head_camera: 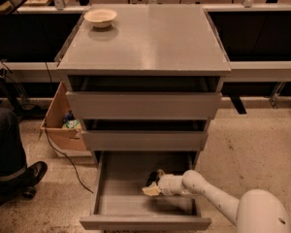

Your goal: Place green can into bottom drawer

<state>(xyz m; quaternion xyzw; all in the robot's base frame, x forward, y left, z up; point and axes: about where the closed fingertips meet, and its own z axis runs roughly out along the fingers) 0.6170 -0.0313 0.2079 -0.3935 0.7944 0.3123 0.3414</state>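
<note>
The bottom drawer of the grey cabinet is pulled out, and its plain grey inside shows. My gripper reaches in from the lower right and sits low over the right half of the drawer floor. A small dark shape sits at the gripper's tip, and I cannot tell whether it is the green can. No green and white pattern shows in the drawer. My pale arm crosses the drawer's right side.
The two shallower drawers above stand slightly open and overhang the bottom one. A beige bowl stands on the cabinet top at the back left. An open cardboard box, a cable, and a person's leg and shoe are on the left.
</note>
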